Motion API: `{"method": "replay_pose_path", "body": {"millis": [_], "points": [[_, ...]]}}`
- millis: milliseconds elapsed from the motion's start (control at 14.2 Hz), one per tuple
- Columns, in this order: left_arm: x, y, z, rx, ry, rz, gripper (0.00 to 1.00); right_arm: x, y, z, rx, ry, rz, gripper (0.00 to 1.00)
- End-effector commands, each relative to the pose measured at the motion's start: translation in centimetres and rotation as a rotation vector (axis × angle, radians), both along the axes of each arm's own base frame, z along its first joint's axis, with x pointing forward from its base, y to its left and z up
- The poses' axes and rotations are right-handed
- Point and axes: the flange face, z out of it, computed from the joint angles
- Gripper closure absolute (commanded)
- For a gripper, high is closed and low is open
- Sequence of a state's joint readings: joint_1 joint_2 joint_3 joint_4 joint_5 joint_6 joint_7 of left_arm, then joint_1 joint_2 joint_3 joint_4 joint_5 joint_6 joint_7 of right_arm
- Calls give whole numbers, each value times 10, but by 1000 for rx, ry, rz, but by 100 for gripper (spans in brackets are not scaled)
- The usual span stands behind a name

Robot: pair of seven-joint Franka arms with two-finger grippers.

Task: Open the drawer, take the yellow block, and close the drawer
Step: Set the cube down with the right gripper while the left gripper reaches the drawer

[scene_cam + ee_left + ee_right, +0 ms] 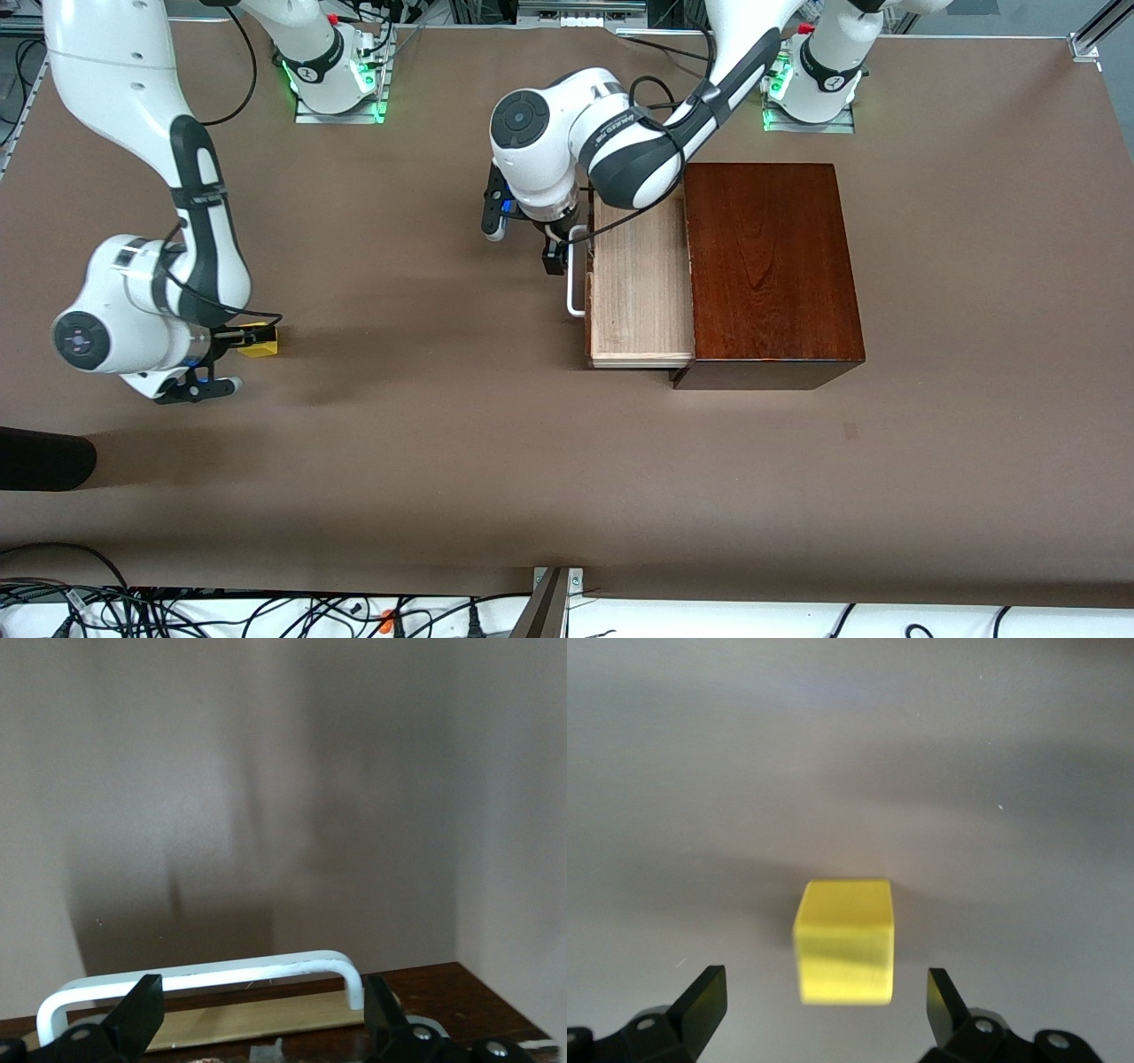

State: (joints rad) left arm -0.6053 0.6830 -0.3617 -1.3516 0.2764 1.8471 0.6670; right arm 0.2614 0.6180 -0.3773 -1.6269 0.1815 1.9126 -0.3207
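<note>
- The yellow block (pixel 843 941) lies on the brown counter (pixel 496 461) at the right arm's end, well apart from the drawer (pixel 640 283); the right gripper (pixel 824 1010) is well above it with jaws spread wide, a gap showing on each side of the cube, so nothing is held
- Risk there, in my judgement: coming down at a slant could catch a corner of the cube and skid it across the cloth-like surface
- The drawer is pulled well out of the dark mahogany box (pixel 771 266); the left gripper (pixel 257 1023) is at the white handle (pixel 577 270), jaws apart along the length of the bar and not clamped
- Closing is the step left; an off-centre push on the handle might skew the tray in its slot or shove the glossy box along the counter
- Shapes: plain-faced matte cube; pale, grained wood tray; rounded U-shaped bar; polished reddish box
</note>
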Motion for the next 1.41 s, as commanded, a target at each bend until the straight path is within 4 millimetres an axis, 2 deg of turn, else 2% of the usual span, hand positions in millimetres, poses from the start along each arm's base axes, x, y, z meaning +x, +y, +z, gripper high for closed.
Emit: {"method": "replay_pose_path", "body": {"millis": [0, 71, 141, 212, 353, 423, 564, 635, 776, 1058, 1340], "points": [[5, -3, -1, 22, -30, -32, 0, 5, 1, 71, 32, 58, -16, 0], [6, -2, -1, 26, -32, -30, 0, 2, -2, 88, 30, 98, -38, 0], [8, -1, 0, 33, -42, -32, 0, 3, 2, 123, 40, 84, -27, 0], [8, 0, -1, 44, -50, -29, 0, 3, 1, 150, 40, 78, -20, 0], [8, 4, -4, 71, -57, 25, 0, -14, -6, 207, 86, 109, -34, 0], [8, 7, -5, 97, -67, 29, 0, -14, -2, 221, 97, 90, -26, 0], [9, 11, -6, 128, -72, 37, 0, -27, 11, 278, 110, -7, 2, 0], [12, 15, -7, 139, -70, 49, 0, -34, 9, 292, 128, -28, 4, 0], [16, 22, -5, 156, -67, 60, 0, -45, 0, 304, 93, -34, 12, 0], [23, 38, -5, 218, -49, 84, 0, -86, -14, 300, 32, -106, -42, 0], [31, 56, 2, 266, -41, 116, 0, -103, -44, 332, 17, -184, -87, 0]]}}
